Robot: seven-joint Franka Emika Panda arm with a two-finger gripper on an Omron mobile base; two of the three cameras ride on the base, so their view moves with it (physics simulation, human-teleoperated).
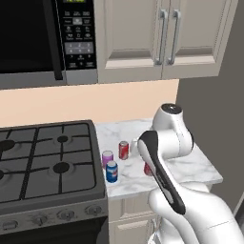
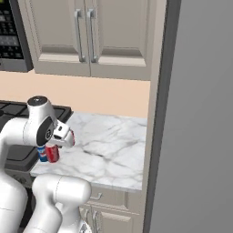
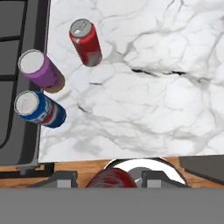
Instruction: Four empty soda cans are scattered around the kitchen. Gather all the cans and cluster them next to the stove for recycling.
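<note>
On the white marble counter (image 1: 190,167) just right of the large black gas stove (image 1: 47,157), three small cylindrical soda cans with silvery tops stand upright in a loose cluster near the stove's right edge. The purple-pink can (image 1: 107,158) sits closest to the stove, the blue can (image 1: 112,171) is just in front of it toward the near edge of the counter, and the first red can (image 1: 124,150) stands a little farther back and to the right. From the hand view the same three appear apart from one another — the purple-pink one (image 3: 41,70) and the blue one (image 3: 39,109) beside the stove's dark edge, the red one (image 3: 86,42) further out on the marble.

The white arm's two-finger gripper (image 3: 109,180) hangs above the near part of the counter, right of the cluster. Its dark fingers (image 3: 61,179) are pinched on a fourth can, a second red can (image 3: 111,179), whose dark red body shows between them in the hand view and peeks out beside the arm in the left base view (image 1: 147,169). In the right base view this can (image 2: 53,154) shows red below the hand, above the counter's near-left corner — whether it touches the marble I cannot tell.
</note>
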